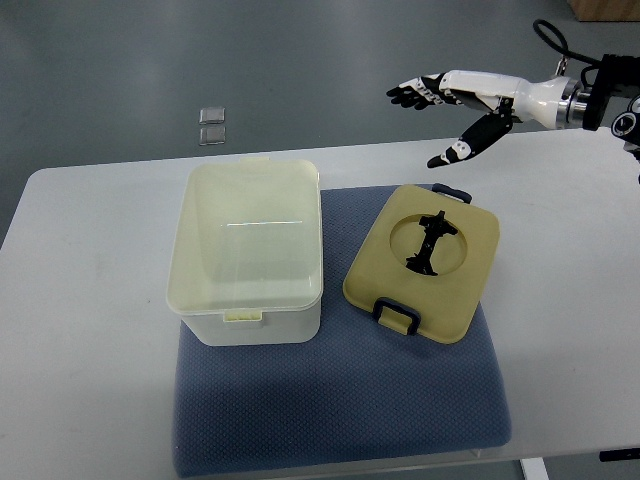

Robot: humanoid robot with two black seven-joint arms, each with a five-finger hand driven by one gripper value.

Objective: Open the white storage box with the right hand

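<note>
The white storage box stands uncovered on the blue mat, its lid lying flat just beside it. The right hand hovers over the table's far right corner, fingers spread, holding nothing.

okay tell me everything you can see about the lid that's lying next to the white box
The lid is a pale yellowish, roughly square piece of what looks like plastic, with rounded corners. It lies flat and slightly turned on the blue mat, to the right of the open white box and apart from it. A round recess in its middle holds a dark handle. Dark blue latches sit on its near and far edges. The right hand hovers beyond it, not touching.
</note>
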